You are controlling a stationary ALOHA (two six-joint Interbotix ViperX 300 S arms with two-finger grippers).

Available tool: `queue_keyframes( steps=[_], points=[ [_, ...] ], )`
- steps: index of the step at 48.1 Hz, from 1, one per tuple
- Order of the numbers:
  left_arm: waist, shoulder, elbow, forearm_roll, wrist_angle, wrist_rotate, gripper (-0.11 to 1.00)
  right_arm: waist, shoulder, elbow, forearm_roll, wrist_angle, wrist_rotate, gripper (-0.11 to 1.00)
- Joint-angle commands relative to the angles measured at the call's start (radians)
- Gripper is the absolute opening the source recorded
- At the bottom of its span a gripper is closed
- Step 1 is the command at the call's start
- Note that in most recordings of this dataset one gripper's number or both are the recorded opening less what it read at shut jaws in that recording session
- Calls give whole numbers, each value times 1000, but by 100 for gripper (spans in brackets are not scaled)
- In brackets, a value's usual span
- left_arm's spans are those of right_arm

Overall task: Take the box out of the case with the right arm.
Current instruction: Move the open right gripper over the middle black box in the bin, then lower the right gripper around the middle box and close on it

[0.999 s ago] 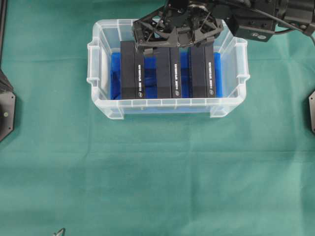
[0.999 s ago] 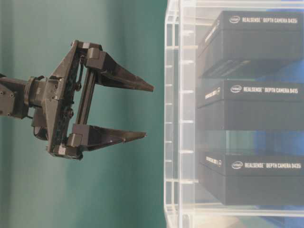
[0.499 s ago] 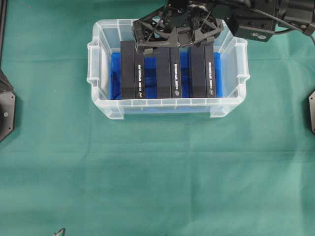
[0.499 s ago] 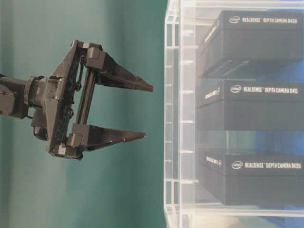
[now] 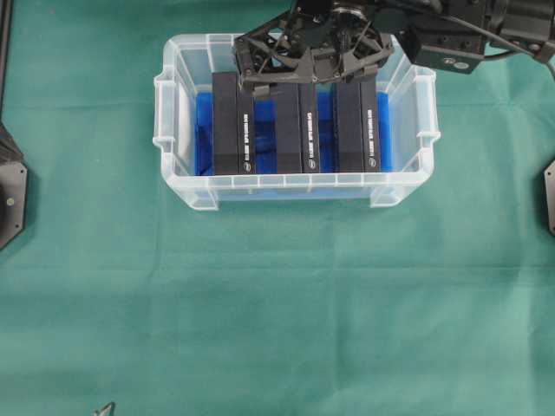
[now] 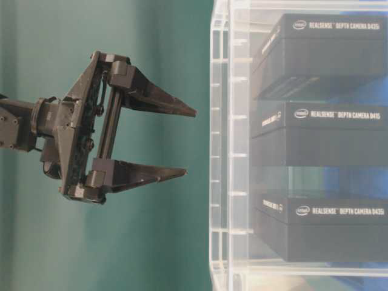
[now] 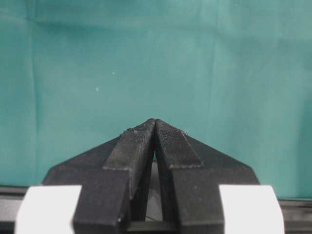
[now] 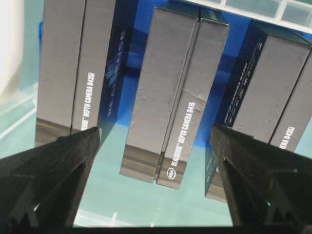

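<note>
The clear case (image 5: 295, 180) with a blue floor holds three black boxes standing side by side: left (image 5: 232, 121), middle (image 5: 297, 130) and right (image 5: 357, 126). My all-black right gripper (image 5: 308, 76) hangs open above the back of the case, outside its rim (image 6: 221, 151) in the table-level view, where the gripper (image 6: 190, 143) touches nothing. In the right wrist view the middle box (image 8: 170, 97) lies centred between the spread fingertips (image 8: 92, 134), with nothing held. My left gripper (image 7: 155, 120) is shut and empty over bare green cloth.
Green cloth (image 5: 277, 312) covers the table around the case. Dark arm bases sit at the left edge (image 5: 10, 195) and right edge (image 5: 550, 195). The case has side handles (image 5: 161, 108) and translucent walls around the boxes.
</note>
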State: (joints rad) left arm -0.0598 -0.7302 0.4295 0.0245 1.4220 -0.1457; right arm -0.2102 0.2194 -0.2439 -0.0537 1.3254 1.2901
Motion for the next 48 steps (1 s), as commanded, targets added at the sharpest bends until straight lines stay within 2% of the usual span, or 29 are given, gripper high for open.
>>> queue_keyframes(
  steps=[1, 35, 48],
  points=[
    [-3, 0, -25, 3, -3, 2, 0, 3, -14, -26, 0, -3, -2, 92],
    [-3, 2, -25, 3, -3, 2, 0, 3, 52, 12, 2, -12, -6, 92],
    [-3, 5, -26, 3, -3, 0, 0, -5, 57, 57, 0, -80, -2, 92]
  ],
)
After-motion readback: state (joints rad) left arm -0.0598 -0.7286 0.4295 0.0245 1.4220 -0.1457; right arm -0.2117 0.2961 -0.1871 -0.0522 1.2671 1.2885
